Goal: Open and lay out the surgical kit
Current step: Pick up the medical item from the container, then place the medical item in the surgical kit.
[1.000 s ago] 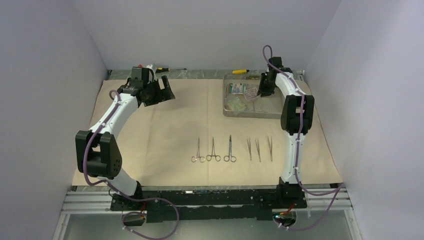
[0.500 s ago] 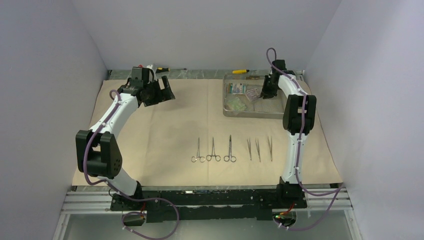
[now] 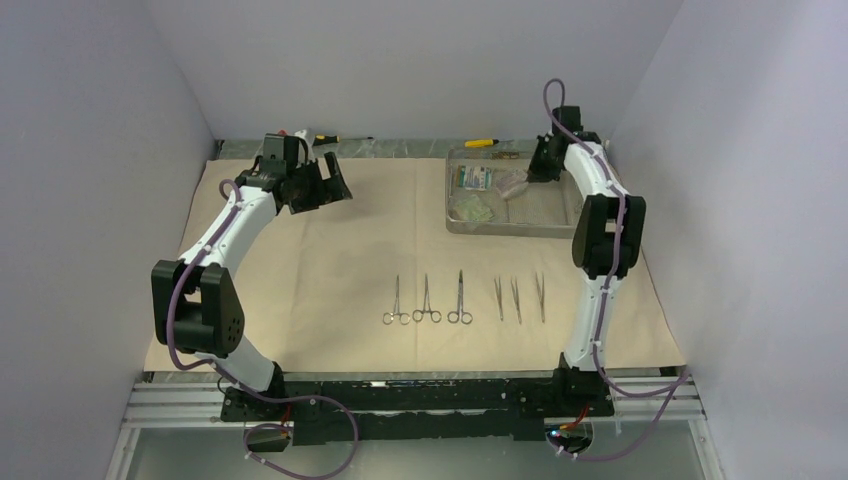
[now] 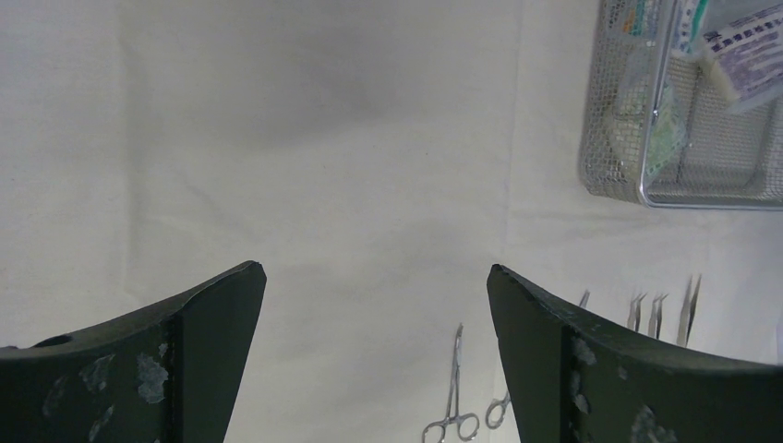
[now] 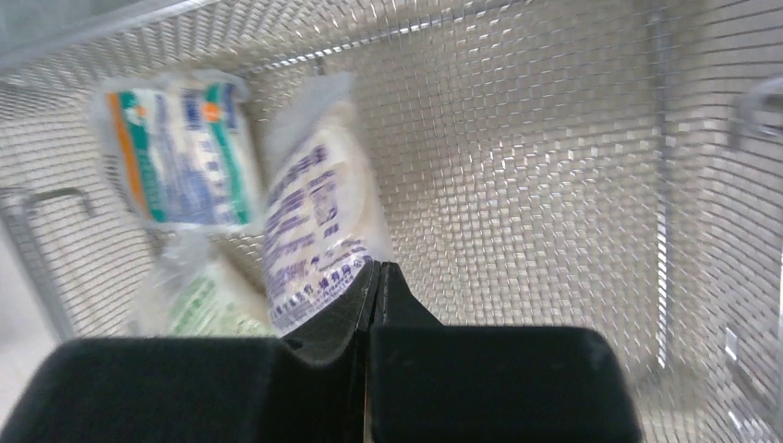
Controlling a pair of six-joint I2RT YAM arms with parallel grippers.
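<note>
A yellow-handled screwdriver (image 3: pixel 481 143) lies on the grey far strip of the table (image 3: pixel 400 147), just beyond and to the left of the right pincer (image 5: pixel 377 268), a second screwdriver (image 3: pixel 325 137), yellow and black, lies on the same strip just beyond the left pincer (image 4: pixel 376 272), and pale walls (image 3: pixel 420 60) stand behind both.

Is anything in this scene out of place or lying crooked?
Nothing is spilled or damaged. The instruments lie in a tidy row on the cloth. One packet stands tilted in the mesh tray because the right end effector pinches its edge. Two yellow screwdrivers beyond the cloth look foreign to the kit.
</note>
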